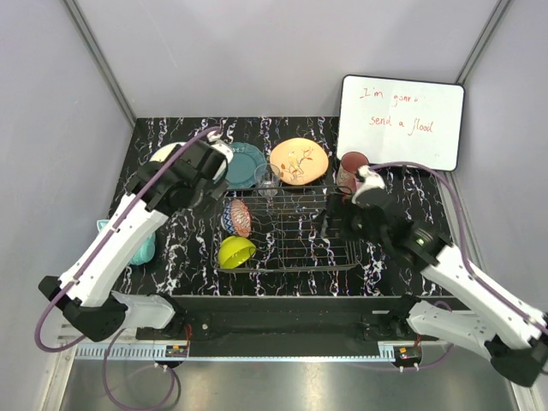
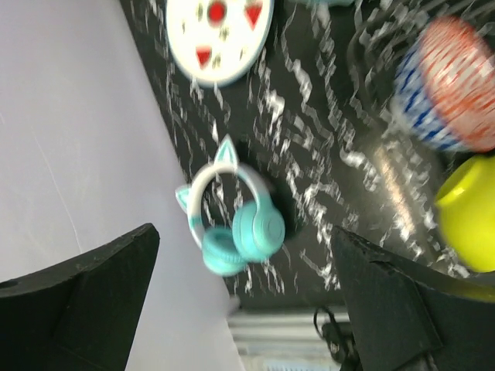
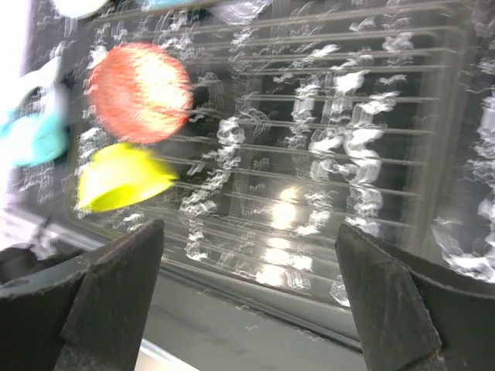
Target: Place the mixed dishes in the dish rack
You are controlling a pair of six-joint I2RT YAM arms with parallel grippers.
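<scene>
The left claw [image 2: 244, 255] hangs released, its two dark fingers [image 2: 93, 294] spread wide with nothing between them, over the table strip left of the rack. The right claw [image 3: 249, 232] is likewise released and empty, jaws wide apart, above the right half of the rack.

The black marbled table [image 1: 402, 214] carries everything. On it the dish rack [image 1: 291, 244], a silver wire grid, sits in the middle near the front edge. It holds two things at its left end: the small red-patterned bowl [image 1: 237, 217], tipped on its side, and just in front of it the yellow-green bowl [image 1: 236, 251], also tipped. The rest of the grid is bare wire in the right wrist view, though that view is blurred.

A white board [image 1: 401, 122] leans at the back right; its red handwriting reads roughly "I'm gonna send a flood", the end of the first line unclear.

Behind the rack three plates lie flat on the table: the orange plate [image 1: 299, 160], the teal plate [image 1: 244, 167] partly under the left arm, and the white red-speckled plate [image 2: 219, 35] furthest left. Teal cat-ear headphones [image 2: 236, 224] lie by the left wall.

The reddish-brown cup [image 1: 351, 167] stands upright at the rack's far right corner; whether it is inside the wires I cannot tell. The clear glass [image 1: 267, 180] stands at the rack's back edge, between the teal and orange plates.
</scene>
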